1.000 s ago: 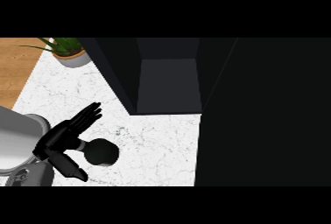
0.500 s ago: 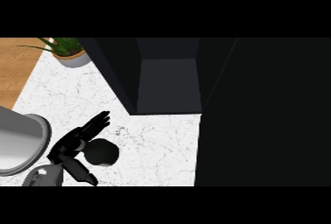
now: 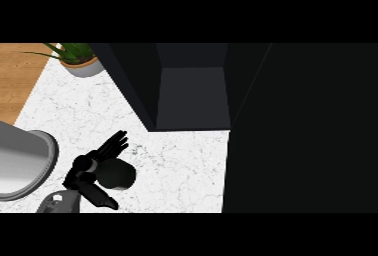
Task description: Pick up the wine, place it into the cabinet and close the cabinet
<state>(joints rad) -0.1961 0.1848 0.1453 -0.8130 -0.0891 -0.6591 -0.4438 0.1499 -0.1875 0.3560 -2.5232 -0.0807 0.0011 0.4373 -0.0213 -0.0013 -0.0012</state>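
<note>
Left robot hand [image 3: 94, 167], fingers spread wide beside the upright wine [image 3: 117, 176], brackets it for grasping; open cabinet [image 3: 193, 97] stands beyond the wine.

— Which hand is showing?

— Only one black hand [image 3: 88, 167], sitting low at the left of the head view. Going by that side alone, I am calling it the left hand, though I cannot be sure.

— How is it posing?

— Its fingers [image 3: 114, 144] are pointing up and to the right, lying fairly straight and close together. The thumb [image 3: 98, 196] is reaching down and to the right, well apart from them, so the hand is standing spread wide.

— And the arm?

— A short piece of grey forearm [image 3: 59, 204] is coming in from the lower edge, joining the hand at the wrist.

— The other hand?

— Not showing.
</note>
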